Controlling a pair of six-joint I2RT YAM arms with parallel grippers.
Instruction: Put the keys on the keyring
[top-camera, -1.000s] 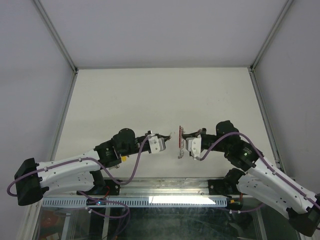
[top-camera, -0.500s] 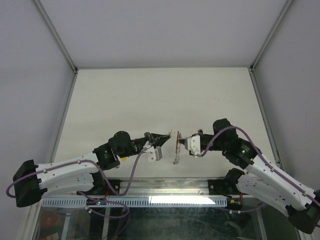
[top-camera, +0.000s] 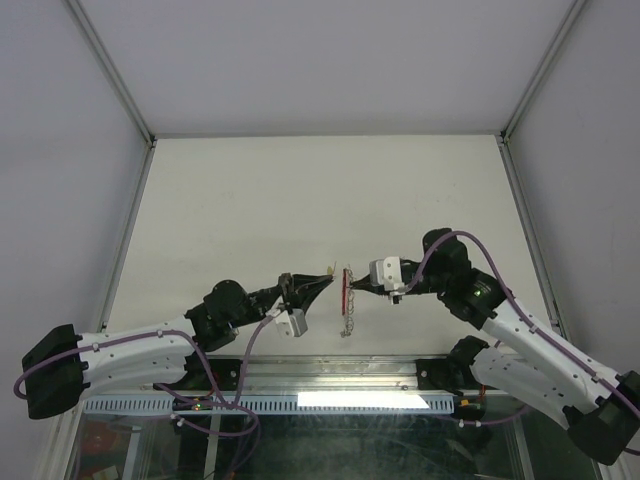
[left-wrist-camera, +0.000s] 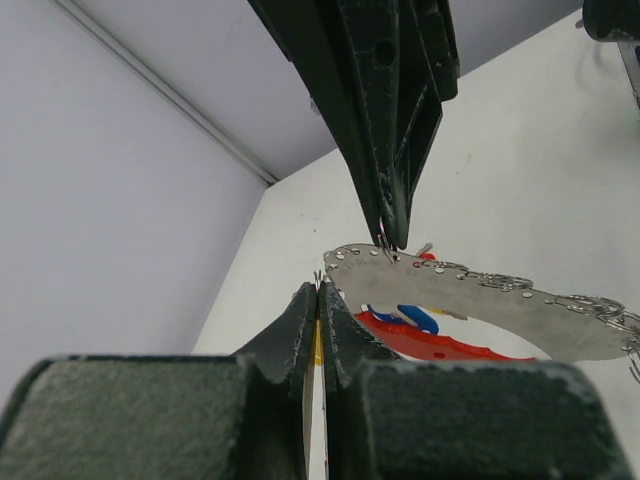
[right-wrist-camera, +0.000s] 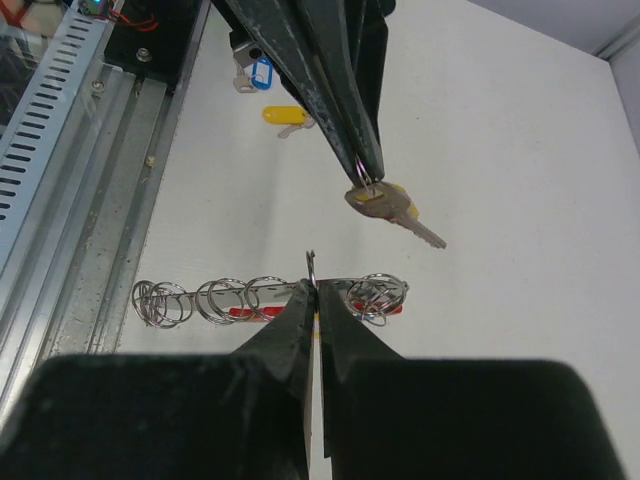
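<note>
The left fingers (right-wrist-camera: 330, 80) are pinching a yellow-tagged key (right-wrist-camera: 385, 205) above the near edge of the surface (top-camera: 300, 190). The right fingers (left-wrist-camera: 385, 120) are clamping the keyring (top-camera: 347, 300), hanging just beside.

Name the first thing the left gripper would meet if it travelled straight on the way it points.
Most likely the keyring, hanging from the right gripper directly ahead of the left gripper and its key, though depth is unclear.

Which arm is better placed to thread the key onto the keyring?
Probably left: the left fingers pinch a key close beside the keyring, which the right fingers hold up.
</note>
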